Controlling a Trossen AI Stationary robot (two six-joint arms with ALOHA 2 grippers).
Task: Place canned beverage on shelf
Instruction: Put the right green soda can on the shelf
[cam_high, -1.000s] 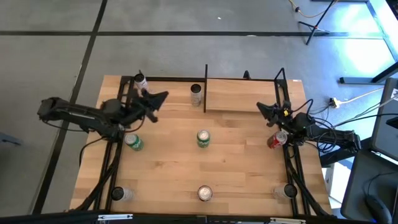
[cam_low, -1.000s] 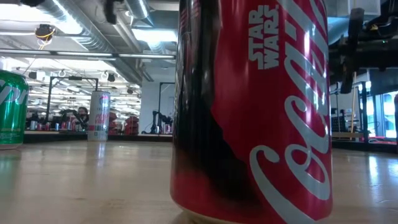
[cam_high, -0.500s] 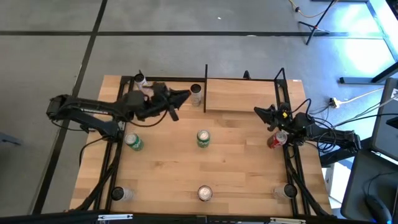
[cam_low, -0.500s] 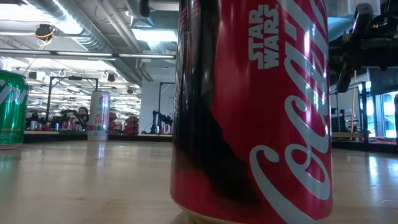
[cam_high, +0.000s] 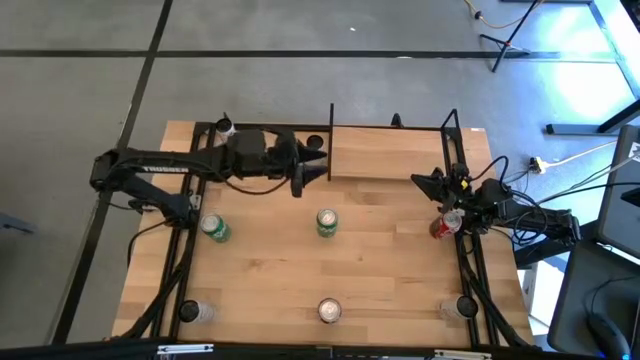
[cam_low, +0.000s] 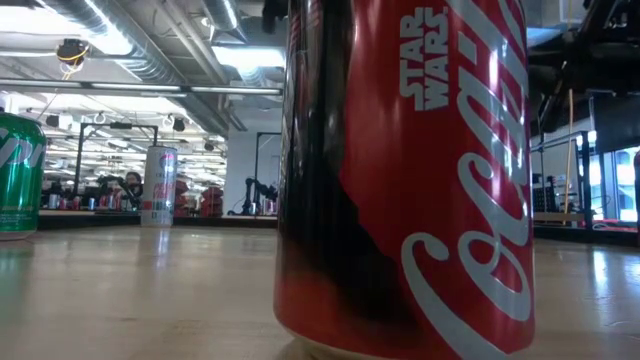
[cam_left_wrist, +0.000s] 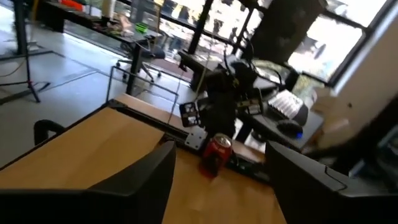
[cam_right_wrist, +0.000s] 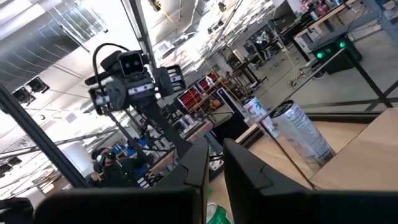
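A tall silver can (cam_high: 314, 143) stands on the table at the far edge, just left of the shelf (cam_high: 390, 150), whose pale board sits between black rods. My left gripper (cam_high: 312, 170) (cam_left_wrist: 221, 152) hovers open right beside this can, with nothing between its fingers. A red can (cam_high: 447, 225) (cam_left_wrist: 216, 152) stands near the right edge. Just beyond it, toward the far edge, my right gripper (cam_high: 422, 182) (cam_right_wrist: 214, 146) is shut and empty. The silver can's foot is hidden by my left arm.
Other cans stand upright on the table: a silver one (cam_high: 224, 127) at the far left, green ones (cam_high: 215, 229) (cam_high: 327, 223) at mid-table, and three along the near edge (cam_high: 190, 311) (cam_high: 329, 311) (cam_high: 465, 308). A red can (cam_low: 400, 180) fills the low view.
My left gripper has swung toward the table's right edge, from beside the far-left silver can to the silver can next to the shelf's left rod. Its fingers, which formed one point earlier, now stand apart. No can has moved.
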